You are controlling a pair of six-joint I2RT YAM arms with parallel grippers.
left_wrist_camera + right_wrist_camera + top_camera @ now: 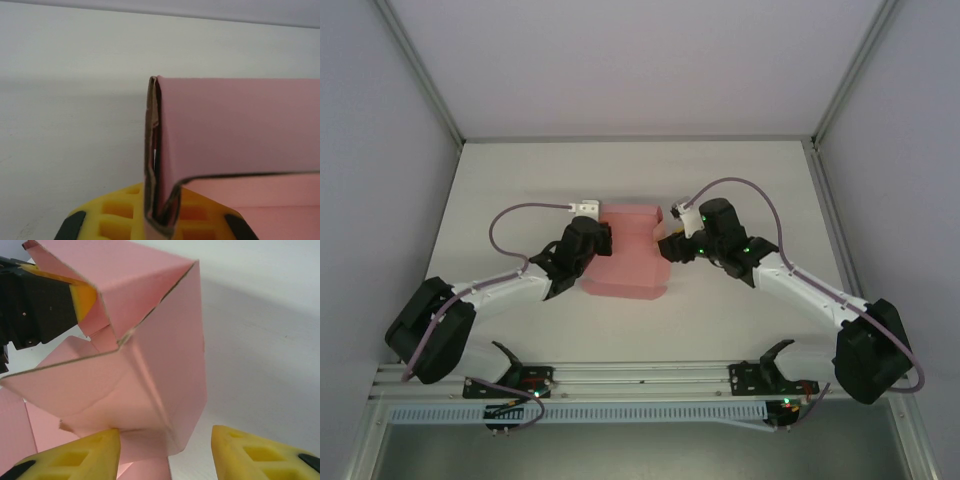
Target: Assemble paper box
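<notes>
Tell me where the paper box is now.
In the top view the paper box sits at the centre of the table, its left edge pinched by the left gripper, the right gripper open at its right side.

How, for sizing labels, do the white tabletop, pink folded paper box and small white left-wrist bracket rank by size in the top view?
Largest: white tabletop
Then: pink folded paper box
Smallest: small white bracket

Plain pink paper box [630, 258], yellow fingers [80, 460], black-and-white arms [505, 290], white table [520, 175], pale grey walls [380, 150]
</notes>
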